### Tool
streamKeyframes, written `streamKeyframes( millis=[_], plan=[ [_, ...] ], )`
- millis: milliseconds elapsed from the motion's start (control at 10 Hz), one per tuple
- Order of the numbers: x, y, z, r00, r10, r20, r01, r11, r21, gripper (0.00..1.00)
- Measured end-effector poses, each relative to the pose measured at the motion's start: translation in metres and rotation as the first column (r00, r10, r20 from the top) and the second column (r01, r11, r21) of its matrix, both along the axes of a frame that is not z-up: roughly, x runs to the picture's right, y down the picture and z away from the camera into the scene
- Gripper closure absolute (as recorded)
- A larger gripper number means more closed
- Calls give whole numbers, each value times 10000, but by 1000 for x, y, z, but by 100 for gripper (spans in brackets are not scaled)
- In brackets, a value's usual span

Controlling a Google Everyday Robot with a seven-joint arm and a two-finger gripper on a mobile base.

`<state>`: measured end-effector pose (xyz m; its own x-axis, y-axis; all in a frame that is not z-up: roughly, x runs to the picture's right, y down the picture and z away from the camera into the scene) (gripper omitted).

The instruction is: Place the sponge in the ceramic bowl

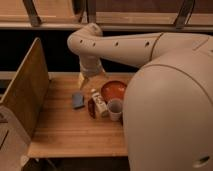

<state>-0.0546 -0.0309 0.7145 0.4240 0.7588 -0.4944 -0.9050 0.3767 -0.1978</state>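
Note:
The sponge (77, 99), a small flat blue-grey block, lies on the wooden table (70, 135) left of centre. To its right sits the ceramic bowl (114, 91), a shallow, glossy red-orange dish. My arm comes in from the right and bends down at the back of the table. The gripper (83, 80) hangs well above and behind the sponge, to the left of the bowl. It holds nothing that I can make out.
A white labelled bottle (99, 103) lies between sponge and bowl, with a dark red object (91, 108) beside it. A whitish cup (115, 108) stands in front of the bowl. A tall wooden panel (22, 90) walls the table's left side. My body fills the right.

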Motion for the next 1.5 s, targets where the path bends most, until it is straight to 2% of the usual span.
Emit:
streamKeyframes(
  millis=[1300,1400,1500],
  plan=[
    [0,0,0,10000,3,8,-3,10000,7,20],
    [-1,0,0,10000,8,33,-8,10000,23,20],
    [-9,-2,0,9996,-15,289,13,10000,55,20]
  ],
)
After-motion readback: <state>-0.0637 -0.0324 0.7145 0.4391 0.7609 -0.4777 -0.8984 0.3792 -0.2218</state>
